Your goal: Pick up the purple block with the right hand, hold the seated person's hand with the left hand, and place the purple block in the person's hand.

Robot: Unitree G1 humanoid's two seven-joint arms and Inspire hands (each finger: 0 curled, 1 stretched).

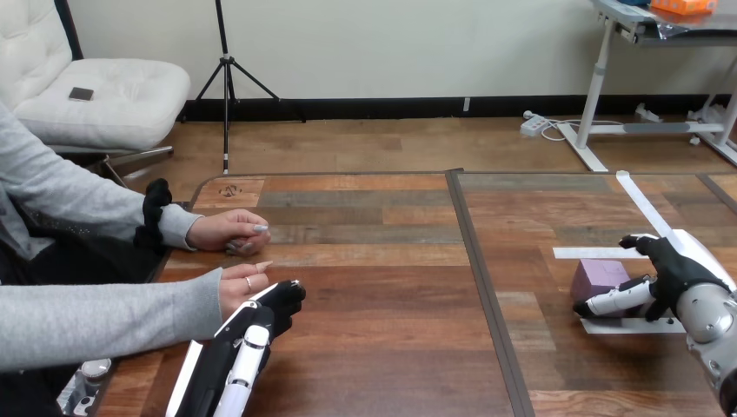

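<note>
Right hand (665, 269) low at right of the table (382, 347), open around the purple block (598, 276): thumb along the near side, fingers spread past the far side. Block flat on the table between white tape strips (626, 327). Left hand (280, 301) reaching in at left, back upward, right against the person's near hand (243, 285); cannot tell whether gripping it. Person's far hand (230, 233) resting on the table, apart.

No legible text, number or sign; only a small unreadable stamp (229, 190) on the wooden table (382, 287)
</note>
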